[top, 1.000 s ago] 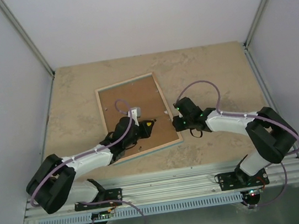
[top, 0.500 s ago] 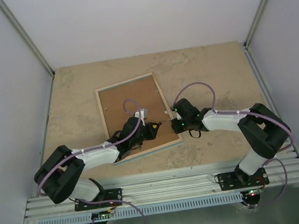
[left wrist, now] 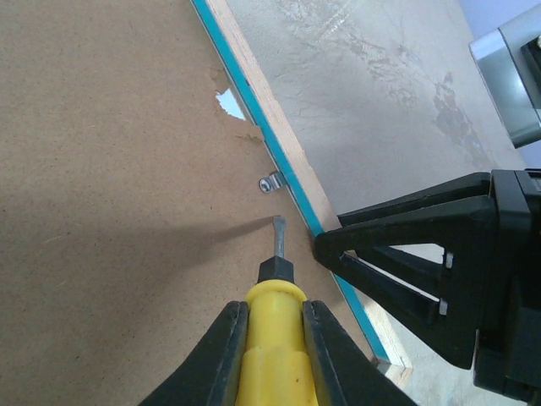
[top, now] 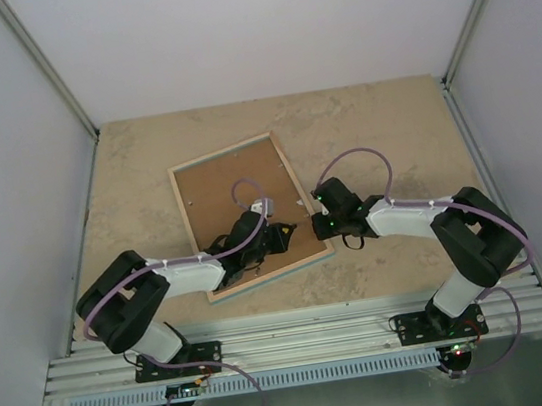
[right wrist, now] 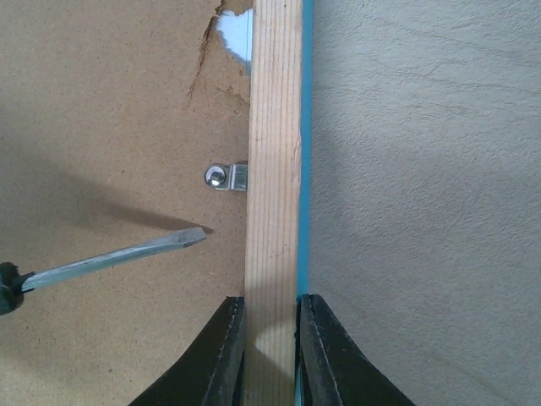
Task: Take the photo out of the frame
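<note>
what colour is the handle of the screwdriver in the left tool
The screwdriver handle is yellow with a black collar; clearest in the left wrist view.

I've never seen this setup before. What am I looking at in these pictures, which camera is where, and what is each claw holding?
Two robot arms, the left arm and the right arm, are bolted at the near edge of a table. The wide picture looks down from above and behind them; the other two come from a camera on each wrist. On the table lies the frame, face down, so you see its brown backing board and pale wood rim; the photo itself is hidden. The left gripper is shut on a yellow-handled screwdriver, its tip close to a small metal clip at the rim. The right gripper pinches the frame's rim.
</note>
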